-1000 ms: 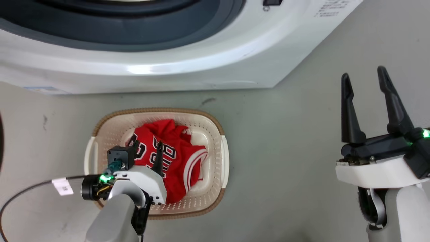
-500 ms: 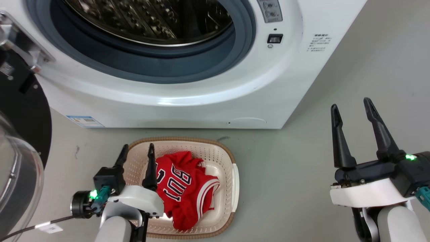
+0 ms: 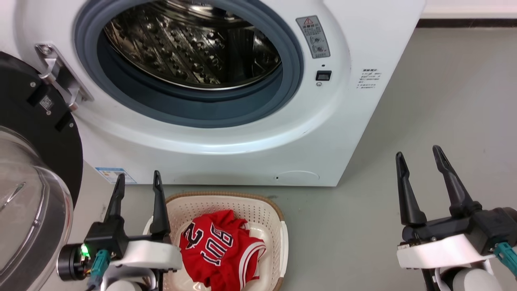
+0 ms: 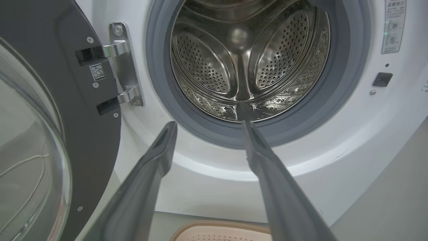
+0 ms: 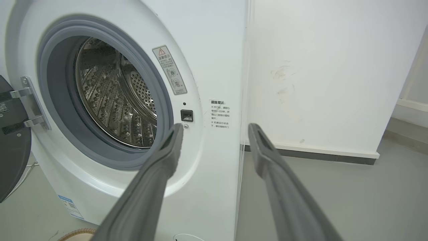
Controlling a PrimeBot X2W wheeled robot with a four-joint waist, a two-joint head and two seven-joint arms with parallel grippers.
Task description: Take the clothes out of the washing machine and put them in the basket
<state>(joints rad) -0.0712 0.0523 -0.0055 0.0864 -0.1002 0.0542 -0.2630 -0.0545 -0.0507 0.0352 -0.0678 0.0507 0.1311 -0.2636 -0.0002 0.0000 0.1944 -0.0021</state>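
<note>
Clothes [image 3: 220, 252], red jersey, seen lying in basket [image 3: 226, 195] on floor, just near of washing machine [image 3: 242, 155]. Left gripper [image 3: 138, 174] held at basket's left edge, fingers spread wide, nothing gripped. Right gripper [image 3: 417, 151] well right, likewise spread and empty. Drum [image 4: 240, 67] judged empty where visible. Risk: open door [image 3: 24, 105], close left of left gripper, may be struck if arm is swung leftward.

The washing machine [image 3: 242, 141] is showing white, with a grey gasket [image 3: 194, 117] ringing a silvery drum [image 3: 190, 44] dotted with perforations. The clothes [image 3: 220, 252] are glowing red, carrying black white-edged numerals and white stripes. The basket [image 3: 258, 212] is showing cream, pin-holed walls under a brown woven-look rim.
</note>
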